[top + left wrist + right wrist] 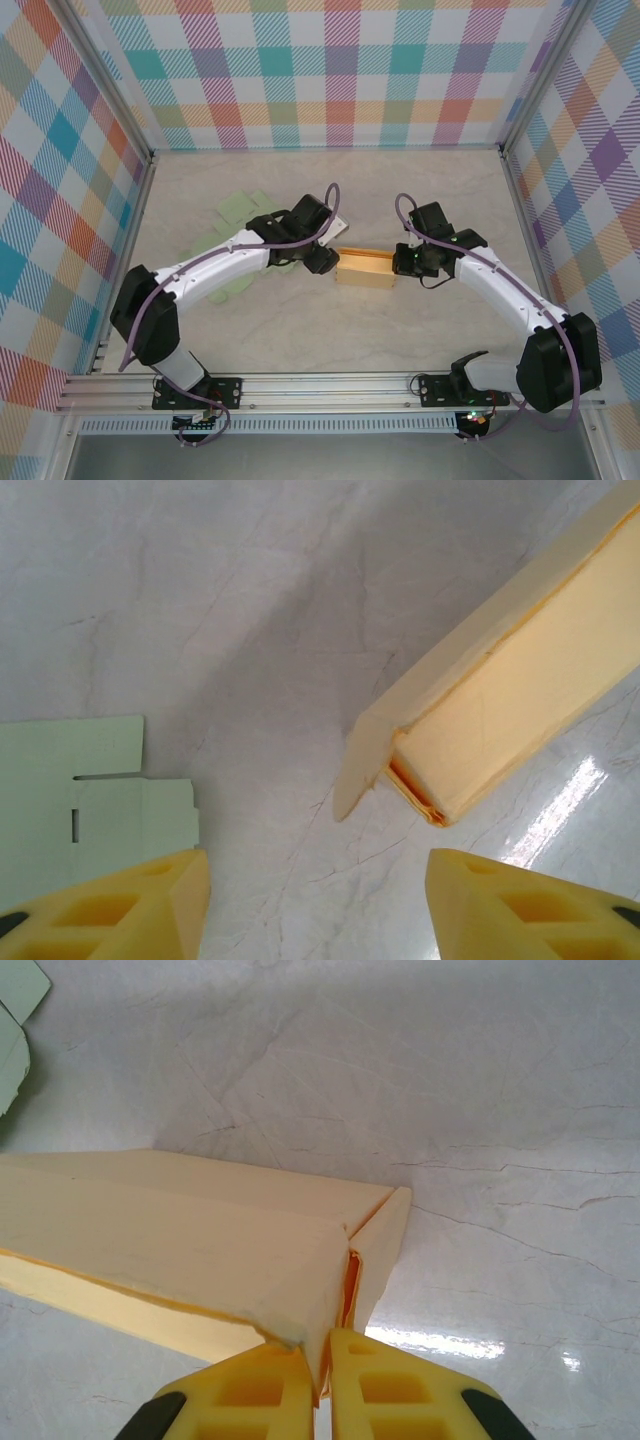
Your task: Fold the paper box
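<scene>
With the right pincer (322,1355) clenched on the yellow paper box (170,1230), the released left pincer (315,890) should probably tuck the loose end flap (358,765) squarely inward.

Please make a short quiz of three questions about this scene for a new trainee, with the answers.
1. Which gripper holds the box? A) left B) right C) both
2. True or false: the left gripper is open, with nothing in it.
3. Fill in: the flat sheets to the left of the box are ____ in colour.
Key: 1 B, the right gripper is shut on the box's end. 2 true. 3 green.
</scene>
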### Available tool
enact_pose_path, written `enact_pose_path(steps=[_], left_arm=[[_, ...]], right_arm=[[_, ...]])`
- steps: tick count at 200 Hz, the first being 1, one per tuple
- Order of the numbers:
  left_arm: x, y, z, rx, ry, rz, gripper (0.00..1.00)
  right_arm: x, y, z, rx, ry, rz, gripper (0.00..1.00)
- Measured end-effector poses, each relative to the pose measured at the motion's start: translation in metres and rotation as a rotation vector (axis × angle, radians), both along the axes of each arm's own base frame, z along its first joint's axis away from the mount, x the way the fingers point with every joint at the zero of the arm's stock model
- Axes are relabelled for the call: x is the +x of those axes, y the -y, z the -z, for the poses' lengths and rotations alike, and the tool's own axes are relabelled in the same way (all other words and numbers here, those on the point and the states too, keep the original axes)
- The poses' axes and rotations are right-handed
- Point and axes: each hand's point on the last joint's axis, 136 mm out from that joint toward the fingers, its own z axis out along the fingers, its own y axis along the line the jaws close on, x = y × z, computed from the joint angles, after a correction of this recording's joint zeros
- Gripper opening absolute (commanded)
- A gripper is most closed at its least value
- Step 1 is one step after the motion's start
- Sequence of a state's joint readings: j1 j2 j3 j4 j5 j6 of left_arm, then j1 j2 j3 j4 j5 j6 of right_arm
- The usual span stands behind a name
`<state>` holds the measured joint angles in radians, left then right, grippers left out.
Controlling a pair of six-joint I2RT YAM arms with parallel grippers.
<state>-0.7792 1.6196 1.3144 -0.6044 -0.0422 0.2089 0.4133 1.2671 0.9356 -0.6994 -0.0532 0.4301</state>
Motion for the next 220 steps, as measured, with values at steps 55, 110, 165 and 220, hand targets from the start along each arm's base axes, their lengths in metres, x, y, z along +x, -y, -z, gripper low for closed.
enact_pose_path(steps=[55, 110, 165, 220], left_arm=[[0.01, 0.002, 0.005, -0.001, -0.016, -0.022, 0.5], [0.011, 0.007, 0.018, 0.006, -0.053, -0.018, 0.34], [0.012, 0.017, 0.013, -0.044, -0.078, -0.028, 0.13], [0.005, 0.025, 0.011, -0.09, -0.146, -0.048, 0.08]], right_arm=[[0.0, 0.0, 0.001, -0.001, -0.002, -0.001, 0.12], [0.001, -0.001, 0.001, 0.001, -0.005, -0.003, 0.12], [0.001, -0.001, 0.001, 0.0, -0.004, -0.005, 0.12], [-0.001, -0.004, 0.004, -0.015, -0.01, -0.024, 0.13]])
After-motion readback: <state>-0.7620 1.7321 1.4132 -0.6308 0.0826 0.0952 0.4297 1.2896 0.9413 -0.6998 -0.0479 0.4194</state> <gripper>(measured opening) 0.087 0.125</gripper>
